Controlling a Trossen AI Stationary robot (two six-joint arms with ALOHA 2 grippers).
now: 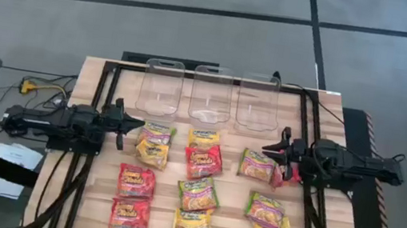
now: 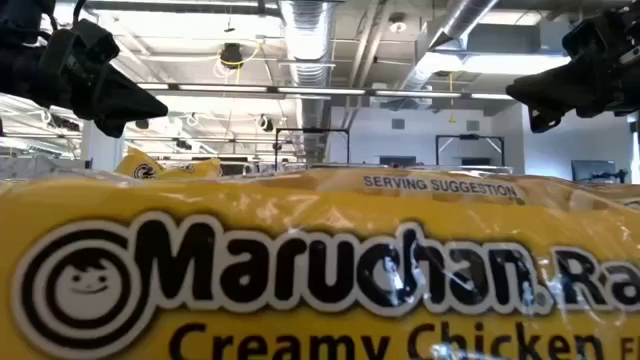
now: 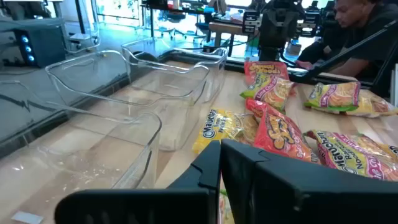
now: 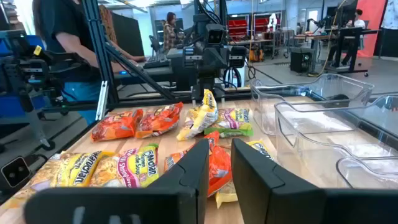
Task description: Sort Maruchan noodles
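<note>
Holding the right pincer part open and empty above a red packet (image 1: pixel 285 175), in front of the middle bin (image 1: pixel 212 95) and off to its right. The packet lies on the table, not gripped.

Parking the left pincer (image 1: pixel 136 124) in front of the middle bin and off to its left, pressed together on nothing and raised above the packets, probably to leave room for the working arm.

Leaving the rest of the Maruchan noodles (image 1: pixel 198 192) flat on the surface (image 1: pixel 93 81) in front of the middle bin, spread in loose rows with yellow, red and green mixed. Mostly overlapping or touching, so less handy for picking one at a time.

Flanking the middle bin in one row at the far edge: a left bin (image 1: pixel 161 87) and a right bin (image 1: pixel 258 102), nothing visible inside any of them, presumably one per colour.

Blocking most of the low view with a yellow Creamy Chicken packet (image 2: pixel 320 270) at the front edge, farthest from the middle bin.

Judging the sort barely begun. Next calls for gripping the red packet and carrying it across to a bin without brushing the green packet (image 1: pixel 257 164) just beside it.
</note>
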